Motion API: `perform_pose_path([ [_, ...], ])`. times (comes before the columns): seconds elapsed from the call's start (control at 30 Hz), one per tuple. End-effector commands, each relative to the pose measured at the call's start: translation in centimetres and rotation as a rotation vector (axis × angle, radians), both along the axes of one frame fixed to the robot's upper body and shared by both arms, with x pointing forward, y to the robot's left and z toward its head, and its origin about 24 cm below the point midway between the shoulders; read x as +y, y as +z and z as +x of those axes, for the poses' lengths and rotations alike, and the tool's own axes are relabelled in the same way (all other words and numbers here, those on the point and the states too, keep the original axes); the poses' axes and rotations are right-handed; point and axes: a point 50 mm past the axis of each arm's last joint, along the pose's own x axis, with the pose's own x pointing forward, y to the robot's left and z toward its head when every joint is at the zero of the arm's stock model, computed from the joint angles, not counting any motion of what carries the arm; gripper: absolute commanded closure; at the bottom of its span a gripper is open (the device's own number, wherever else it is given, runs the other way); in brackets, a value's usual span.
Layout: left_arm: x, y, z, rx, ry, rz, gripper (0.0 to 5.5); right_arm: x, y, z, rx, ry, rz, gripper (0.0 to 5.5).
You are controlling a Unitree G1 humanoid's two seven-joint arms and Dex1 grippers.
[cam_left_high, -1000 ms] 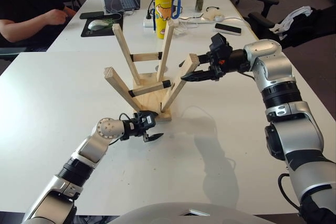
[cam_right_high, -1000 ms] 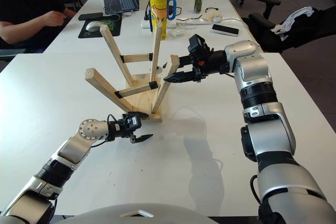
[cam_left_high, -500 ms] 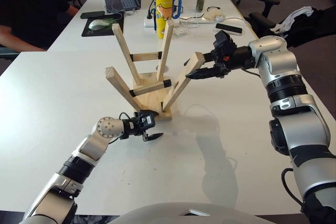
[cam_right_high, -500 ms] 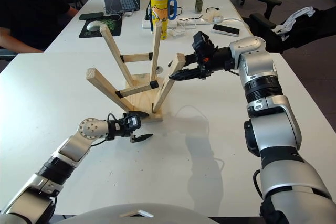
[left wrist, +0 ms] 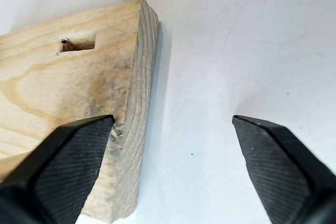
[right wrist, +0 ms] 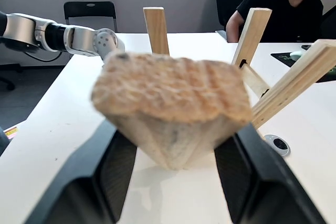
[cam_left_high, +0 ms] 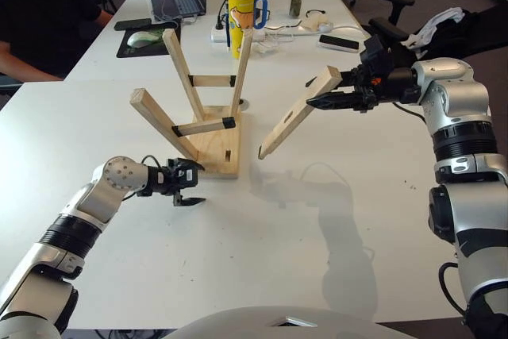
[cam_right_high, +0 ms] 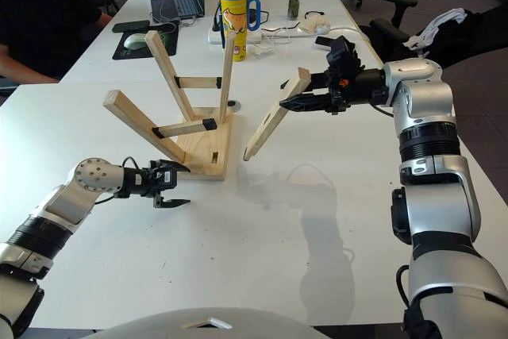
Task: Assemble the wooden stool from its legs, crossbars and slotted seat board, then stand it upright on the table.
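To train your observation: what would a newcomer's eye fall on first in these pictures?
The upturned stool on the table: its seat board lies flat with three legs sticking up. Right of it, the right gripper holds a fourth leg tilted, apart from the board, while the open left gripper sits at the board's near corner.

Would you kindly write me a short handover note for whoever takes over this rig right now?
Left end effector: open, at the seat board's near corner.
Right end effector: shut on the fourth leg, held tilted in the air right of the board.
Done: three legs, the back two joined by a crossbar and the other with a crossbar free at one end, stand in the upside-down board on the table.
To do: fit the fourth leg into the empty slot, then stand the stool upright.
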Motion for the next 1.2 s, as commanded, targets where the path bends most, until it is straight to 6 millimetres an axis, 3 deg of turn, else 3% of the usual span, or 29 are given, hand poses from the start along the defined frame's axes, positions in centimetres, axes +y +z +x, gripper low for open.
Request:
perform_pose_path([
  [0.03, 1.8, -7.1, -7.5, 0.543, -0.073, 0.147, 1.31, 0.9, -0.3, -0.7, -0.019, -0.008, 0.059, 3.43],
  [0.13, 2.0, -7.0, -8.3, 0.598, -0.124, 0.175, 1.31, 1.3, -0.6, -1.2, -0.014, -0.019, 0.085, 3.43],
  [0.37, 1.5, -6.7, -8.1, 0.557, -0.131, 0.158, 1.31, 1.1, -2.3, -3.3, 0.036, -0.023, 0.062, 3.43],
  [0.9, -0.1, -6.2, -6.5, 0.471, -0.117, 0.077, 1.31, 2.4, -1.8, -3.3, 0.043, 0.009, 0.087, 3.43],
  [1.2, -0.6, -6.4, -6.9, 0.478, -0.126, 0.071, 1.31, 3.4, -1.8, -2.9, 0.049, 0.039, 0.100, 3.43],
])
